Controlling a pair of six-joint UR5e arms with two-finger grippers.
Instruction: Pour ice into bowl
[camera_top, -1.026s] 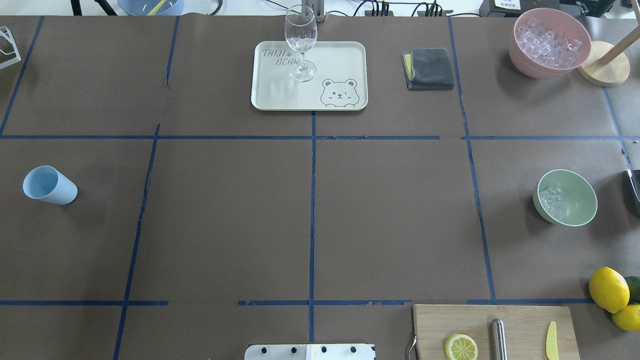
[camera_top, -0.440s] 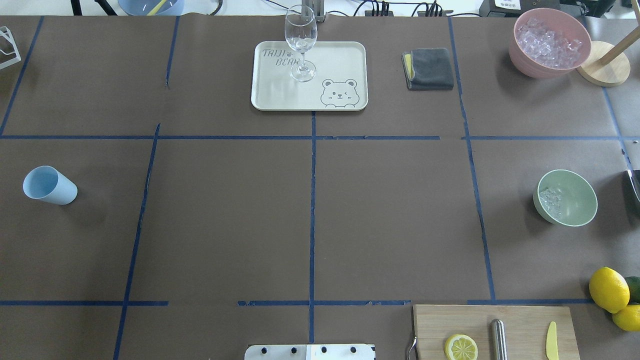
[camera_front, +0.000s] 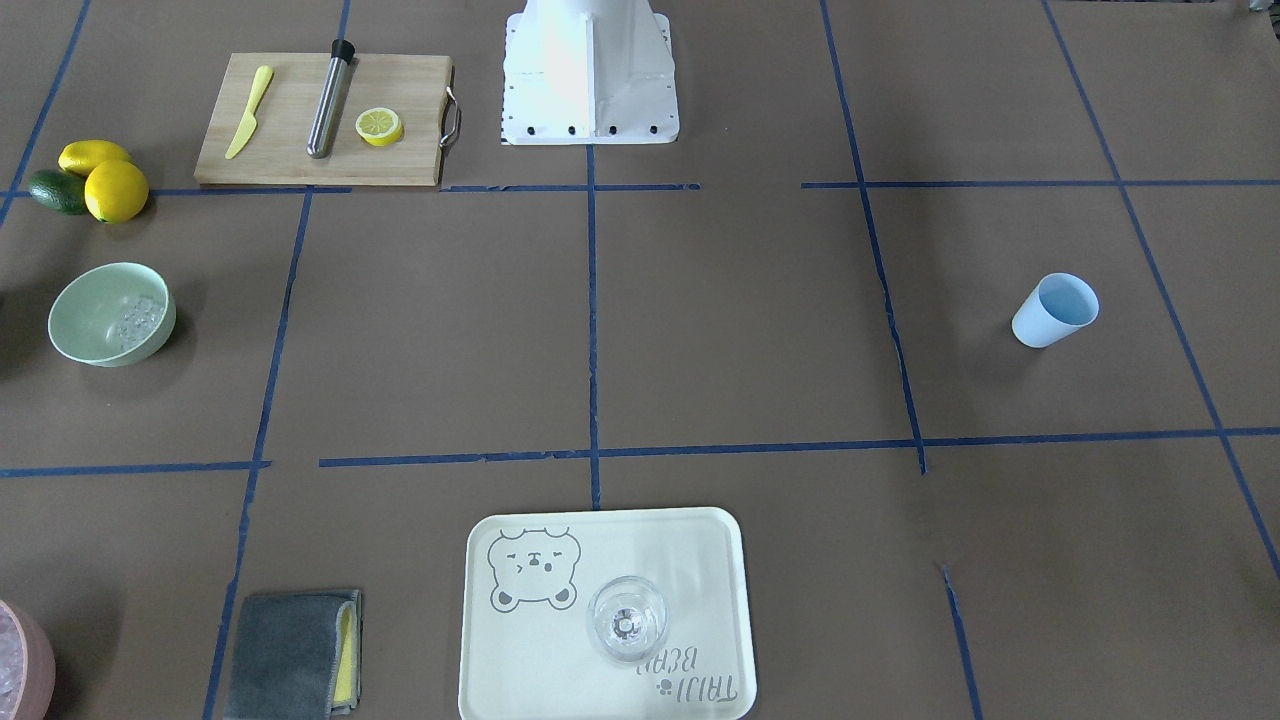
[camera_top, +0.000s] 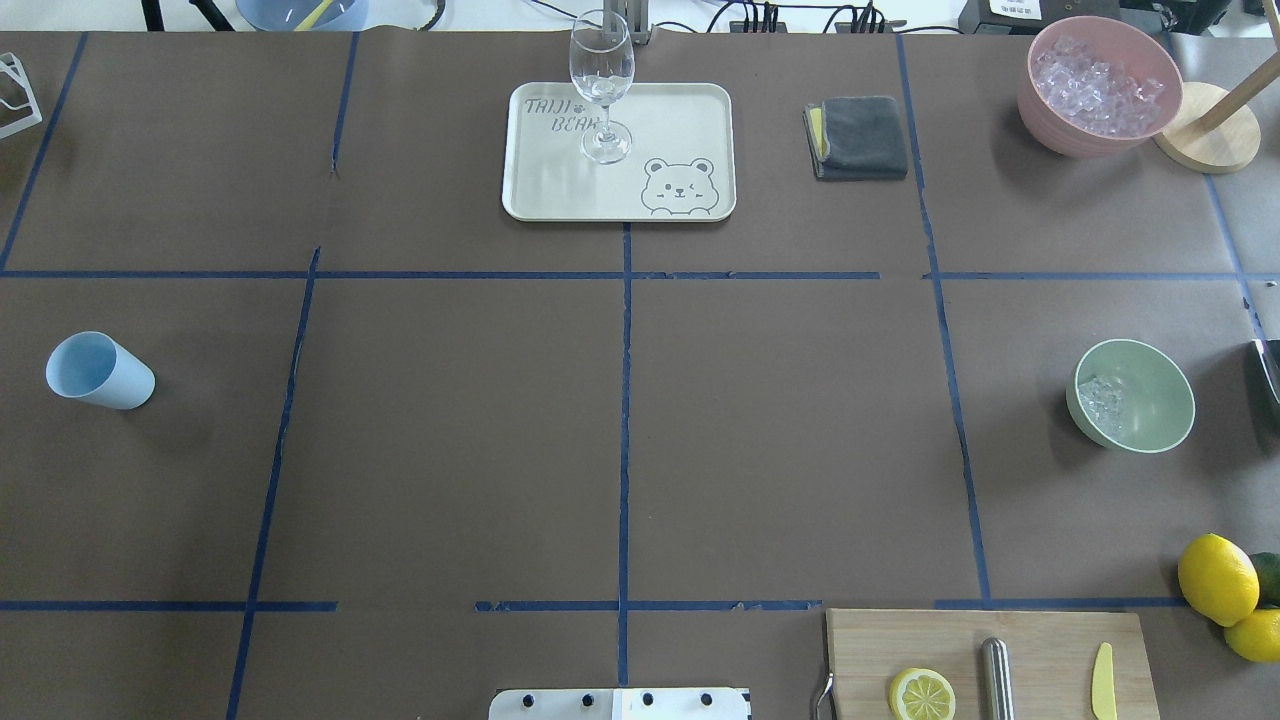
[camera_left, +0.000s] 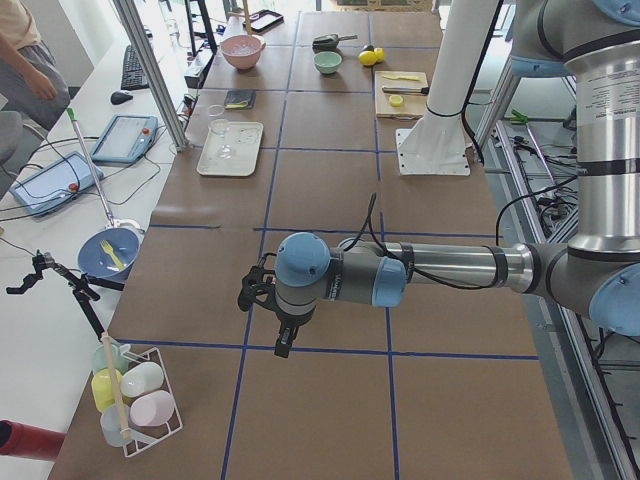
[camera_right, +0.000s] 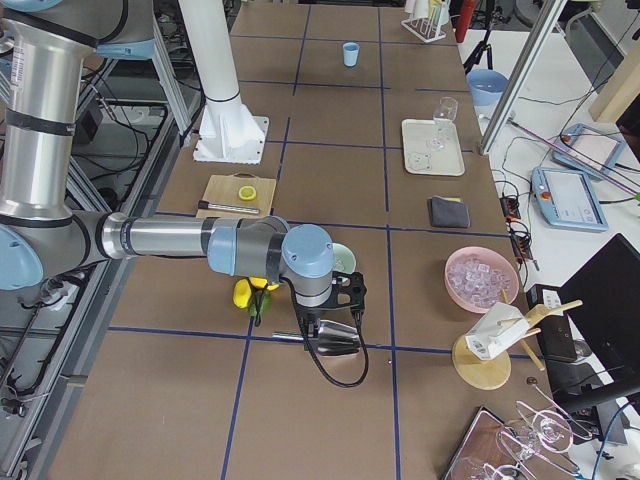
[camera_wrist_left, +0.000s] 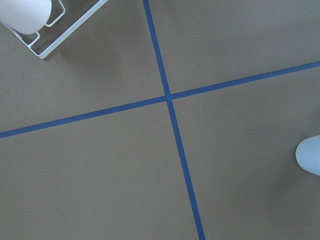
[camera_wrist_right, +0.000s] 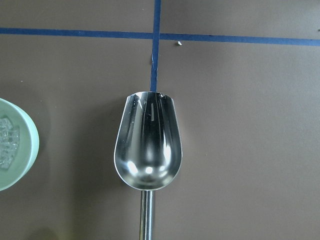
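Note:
The pale mint-green bowl (camera_top: 1150, 390) stands at the table's right side. A handful of clear ice cubes (camera_top: 1101, 401) lies in it. It also shows in the front view (camera_front: 95, 330) and at the left edge of the right wrist view (camera_wrist_right: 20, 160). An empty metal scoop (camera_wrist_right: 146, 150) lies just right of the bowl, below the right wrist camera. My right gripper (camera_right: 313, 319) hangs over the scoop (camera_right: 330, 342); I cannot tell if it is open or shut. My left gripper (camera_left: 262, 298) hovers at the table's far left end; I cannot tell its state.
A pink bowl (camera_top: 1045, 110) full of ice stands at the back right. A light blue cup (camera_top: 98, 370) stands at the left. A tray (camera_top: 690, 110) with a wine glass (camera_top: 601, 85), a grey cloth (camera_top: 858, 137), a cutting board (camera_top: 1040, 640) and lemons (camera_top: 1216, 578) are also on the table.

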